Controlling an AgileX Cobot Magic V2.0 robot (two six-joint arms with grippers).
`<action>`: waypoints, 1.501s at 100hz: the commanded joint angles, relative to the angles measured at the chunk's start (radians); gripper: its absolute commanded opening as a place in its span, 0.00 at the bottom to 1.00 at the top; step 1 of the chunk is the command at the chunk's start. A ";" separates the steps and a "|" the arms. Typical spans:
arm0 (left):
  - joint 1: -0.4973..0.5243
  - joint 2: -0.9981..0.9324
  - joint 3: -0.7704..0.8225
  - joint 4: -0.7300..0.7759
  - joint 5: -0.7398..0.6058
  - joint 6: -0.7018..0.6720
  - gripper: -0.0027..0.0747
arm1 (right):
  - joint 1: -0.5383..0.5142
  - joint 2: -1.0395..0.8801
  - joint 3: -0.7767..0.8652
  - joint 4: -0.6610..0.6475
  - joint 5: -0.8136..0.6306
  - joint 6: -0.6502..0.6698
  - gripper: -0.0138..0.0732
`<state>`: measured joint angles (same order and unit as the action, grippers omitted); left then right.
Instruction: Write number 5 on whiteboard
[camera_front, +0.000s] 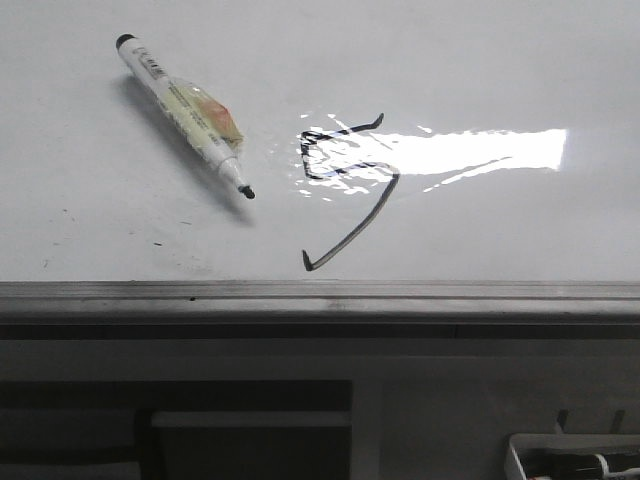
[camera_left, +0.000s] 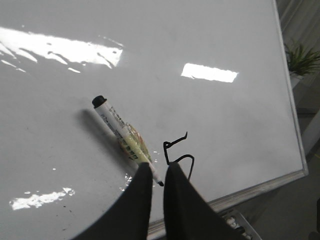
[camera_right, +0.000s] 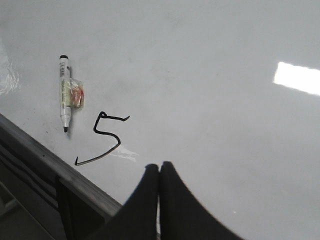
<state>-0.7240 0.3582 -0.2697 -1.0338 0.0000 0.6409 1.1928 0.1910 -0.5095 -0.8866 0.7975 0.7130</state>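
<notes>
The whiteboard (camera_front: 480, 60) stands upright with the number 5 (camera_front: 345, 243) drawn in thin black line near its bottom rail. A white marker (camera_front: 185, 112) hangs uncapped on the board to the left of the 5, tip toward the rail. Neither gripper appears in the front view. In the left wrist view my left gripper (camera_left: 158, 169) hovers in front of the marker's (camera_left: 125, 137) tip and the 5 (camera_left: 175, 141), jaws slightly apart with nothing between them. My right gripper (camera_right: 159, 167) is shut and empty, off to the side of the 5 (camera_right: 107, 135) and marker (camera_right: 65, 95).
A grey metal rail (camera_front: 320, 295) edges the board's lower side, with dark shelving below it. A white tray (camera_front: 570, 455) holding markers sits at the lower right. Bright glare (camera_front: 480, 150) crosses the 5. A potted plant (camera_left: 302, 60) stands beyond the board's edge.
</notes>
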 joint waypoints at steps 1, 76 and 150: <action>0.000 -0.069 -0.002 0.014 -0.031 0.001 0.01 | -0.002 -0.045 -0.005 -0.063 -0.041 0.006 0.09; 0.019 -0.146 0.036 0.159 -0.081 0.001 0.01 | -0.002 -0.116 -0.001 -0.063 -0.014 0.006 0.09; 0.517 -0.391 0.291 0.835 0.285 -0.566 0.01 | -0.002 -0.116 -0.001 -0.065 -0.014 0.006 0.09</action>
<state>-0.2259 -0.0058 0.0033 -0.1961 0.3312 0.0960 1.1928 0.0593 -0.4911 -0.8943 0.8330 0.7199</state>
